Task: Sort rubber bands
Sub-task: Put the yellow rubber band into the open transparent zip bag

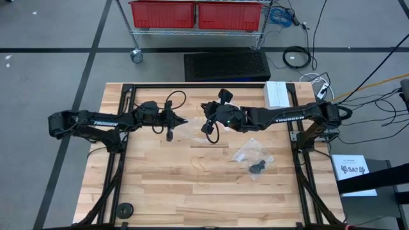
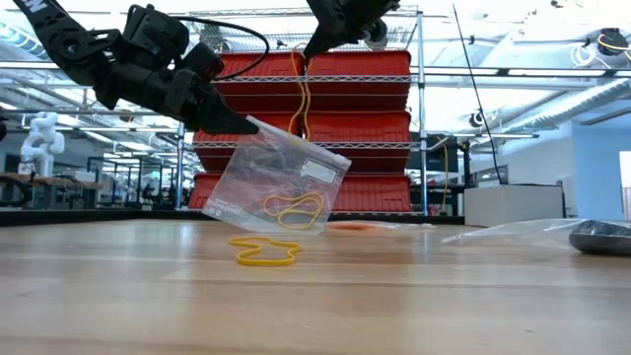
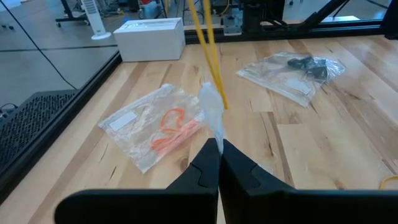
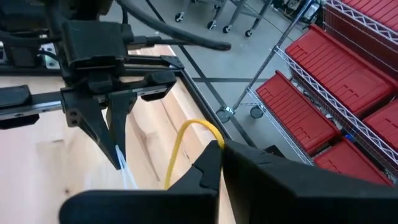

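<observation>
Above the table (image 2: 414, 296), left fingers (image 2: 246, 125) pinch a bag (image 2: 281, 182); right fingers (image 2: 314, 46) pinch a yellow band (image 2: 301, 94). It may miss the bag's mouth, perhaps barely open.

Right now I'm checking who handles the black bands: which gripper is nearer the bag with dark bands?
Right. The right gripper, shut on a yellow rubber band, hangs nearer the bag with dark bands. The left gripper, pinching another clear bag, is farther away.
</observation>
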Robot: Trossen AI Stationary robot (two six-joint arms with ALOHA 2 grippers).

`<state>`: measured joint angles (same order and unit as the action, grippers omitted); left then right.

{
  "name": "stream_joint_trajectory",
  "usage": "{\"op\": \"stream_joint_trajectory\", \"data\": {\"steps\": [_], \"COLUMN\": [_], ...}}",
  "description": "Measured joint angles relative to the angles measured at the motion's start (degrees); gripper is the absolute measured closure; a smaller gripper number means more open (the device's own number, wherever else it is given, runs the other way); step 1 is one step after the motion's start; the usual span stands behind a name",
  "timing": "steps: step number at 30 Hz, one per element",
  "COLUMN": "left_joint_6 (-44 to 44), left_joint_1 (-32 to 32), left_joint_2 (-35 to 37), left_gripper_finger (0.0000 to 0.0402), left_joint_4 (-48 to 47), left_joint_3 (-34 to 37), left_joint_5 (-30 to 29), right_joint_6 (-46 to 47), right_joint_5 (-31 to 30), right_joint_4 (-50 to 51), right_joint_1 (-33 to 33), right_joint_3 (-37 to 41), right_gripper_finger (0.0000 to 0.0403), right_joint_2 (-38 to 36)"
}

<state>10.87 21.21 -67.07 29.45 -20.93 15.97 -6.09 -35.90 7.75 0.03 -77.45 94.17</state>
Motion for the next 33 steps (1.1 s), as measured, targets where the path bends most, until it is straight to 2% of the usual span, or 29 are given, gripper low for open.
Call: {"op": "stream_joint_trajectory", "data": {"steps": [25, 33], "left_joint_6": [0.0, 0.0], "left_joint_1": [0.0, 0.0], "left_joint_2": [0.0, 0.0], "left_gripper_finger": [0.0400, 0.0400], "left_joint_4": [0.0, 0.0], "left_joint_3": [0.0, 0.0], "left_joint_5": [0.0, 0.0], "right_joint_6": [-1.2, 1.7], "right_joint_5": [0.2, 2.1], "right_joint_4": [-2.8, -1.5], "right_joint_1": [-1.2, -1.1], "right_joint_3": [0.0, 0.0], "right_gripper_finger": [0.0403, 0.0403], "right_joint_2": [-0.1, -0.1]}}
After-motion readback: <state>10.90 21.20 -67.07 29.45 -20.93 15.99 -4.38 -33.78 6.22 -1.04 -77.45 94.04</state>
